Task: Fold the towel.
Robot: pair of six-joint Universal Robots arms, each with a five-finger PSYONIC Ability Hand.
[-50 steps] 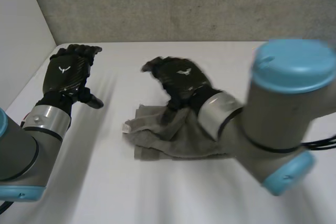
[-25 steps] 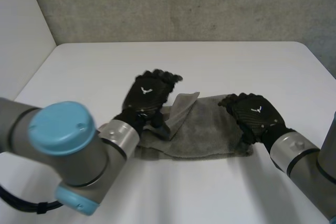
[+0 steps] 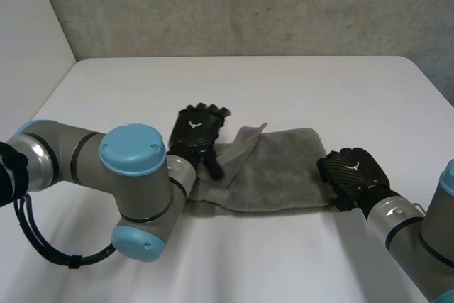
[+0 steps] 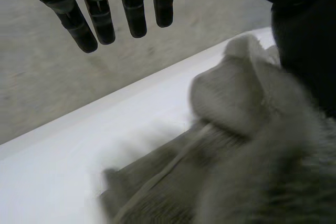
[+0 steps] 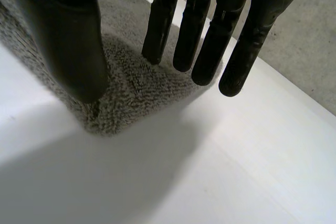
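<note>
Towel (image 3: 273, 175), one grey piece of looped terry, is lying near the middle of the smooth white desk (image 3: 298, 86). It is roughly rectangular, with a loose flap rising at its left end and a flat woven band crossing the pile there. Two black hands are sitting at its ends. The left hand (image 3: 197, 129) is sitting at the left end beside the flap, its fingers (image 4: 100, 22) straight, released and clear of the cloth, thumb pointing down over it. The right hand (image 3: 355, 172) is poised over a corner at the right end, fingers (image 5: 202, 30) straight and released, grasping nothing.
</note>
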